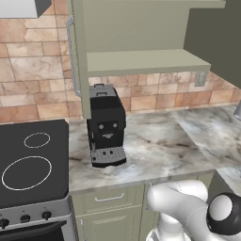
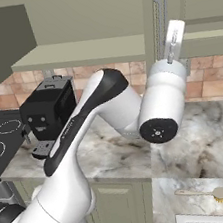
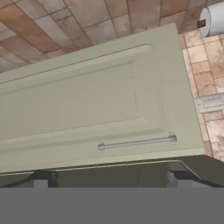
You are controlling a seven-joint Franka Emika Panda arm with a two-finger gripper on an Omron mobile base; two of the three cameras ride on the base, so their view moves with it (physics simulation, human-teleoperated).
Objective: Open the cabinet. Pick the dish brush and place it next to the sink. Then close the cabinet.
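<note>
Currently the cabinet (image 1: 141, 61) stands open above the bench (image 1: 155, 146). In the left base view its left door (image 1: 77, 56) is swung out edge-on at about 10 o'clock, and the single shelf (image 1: 146, 60) inside looks bare. In the hand view the right door (image 3: 87, 105) lies close ahead with its silver bar handle (image 3: 136, 142) near the lower edge.

The dish brush (image 2: 204, 193) lies on the bench at about 5 o'clock in the right base view, just above the white rim of the sink (image 2: 210, 218). Judged from this, the placing step appears done and only the closing remains.

In the right base view the hand (image 2: 173, 36) is raised at about 1 o'clock, up by the cabinet's bar handles (image 2: 162, 17). Its fingertips (image 3: 43, 179) stand wide apart, gripping nothing, one on each side below the door. This placement suits a push or pull on the right door to shut it.

Other items: a black coffee machine (image 1: 106, 124) under the cabinet, a black hob (image 1: 30, 160) at 8 o'clock, a paper roll (image 3: 213, 19) on the tiled wall. No brand, label or writing is legible anywhere.
</note>
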